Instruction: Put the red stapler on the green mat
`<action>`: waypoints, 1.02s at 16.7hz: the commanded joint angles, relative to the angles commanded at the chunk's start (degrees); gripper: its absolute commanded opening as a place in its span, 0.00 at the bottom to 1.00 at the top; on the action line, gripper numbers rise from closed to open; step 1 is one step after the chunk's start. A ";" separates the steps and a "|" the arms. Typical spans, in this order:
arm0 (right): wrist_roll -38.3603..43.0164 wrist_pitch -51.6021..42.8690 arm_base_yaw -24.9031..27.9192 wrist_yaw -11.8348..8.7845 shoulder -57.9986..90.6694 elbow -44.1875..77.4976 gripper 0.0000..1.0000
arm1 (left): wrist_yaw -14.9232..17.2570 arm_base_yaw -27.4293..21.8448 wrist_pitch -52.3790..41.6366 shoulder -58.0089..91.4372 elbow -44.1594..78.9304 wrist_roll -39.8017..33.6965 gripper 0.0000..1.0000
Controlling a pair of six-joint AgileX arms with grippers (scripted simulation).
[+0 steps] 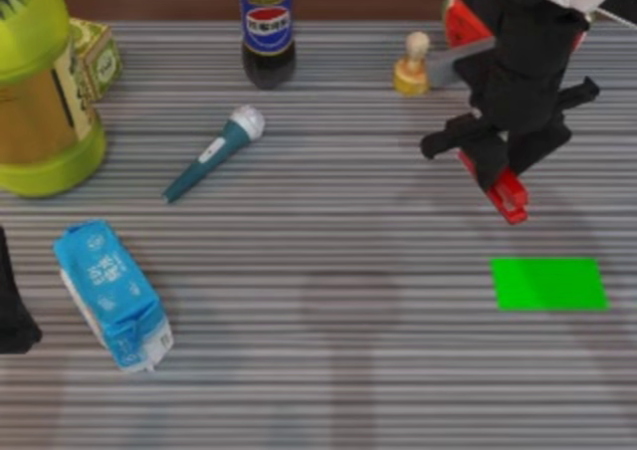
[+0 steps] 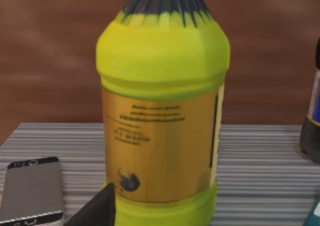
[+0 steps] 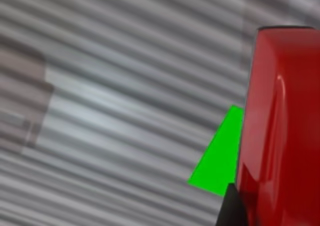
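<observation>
Gripping red stapler (image 1: 508, 195), right hand (image 1: 495, 171) near green mat (image 1: 549, 284).

The red stapler (image 1: 508, 193), a narrow glossy bright red bar, is held at a slant above the right side of the surface (image 1: 328, 301), its upper end hidden beneath the right tool (image 1: 495, 161), which is sitting closed around it. The green mat (image 1: 549, 284), a flat, plain, bright green rectangle, is lying nearby, apart from the stapler and nearer the front edge.
</observation>
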 joint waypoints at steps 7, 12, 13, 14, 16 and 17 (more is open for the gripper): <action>-43.17 0.85 -3.65 0.07 -6.56 -10.60 0.00 | 0.00 0.00 0.00 0.00 0.00 0.00 1.00; -66.10 3.00 -5.97 0.02 -12.52 -16.93 0.00 | 0.00 0.00 0.00 0.00 0.00 0.00 1.00; -68.91 3.45 -6.31 0.00 -13.56 -17.83 0.00 | 0.00 0.00 0.00 0.00 0.00 0.00 1.00; -71.11 3.85 -6.59 -0.02 -14.44 -18.57 0.00 | 0.00 0.00 0.00 0.00 0.00 0.00 1.00; -73.68 4.36 -6.93 -0.05 -15.54 -19.45 0.00 | 0.00 0.00 0.00 0.00 0.00 0.00 1.00; -74.06 4.44 -6.98 -0.06 -15.70 -19.57 0.00 | 0.00 0.00 0.00 0.00 0.00 0.00 1.00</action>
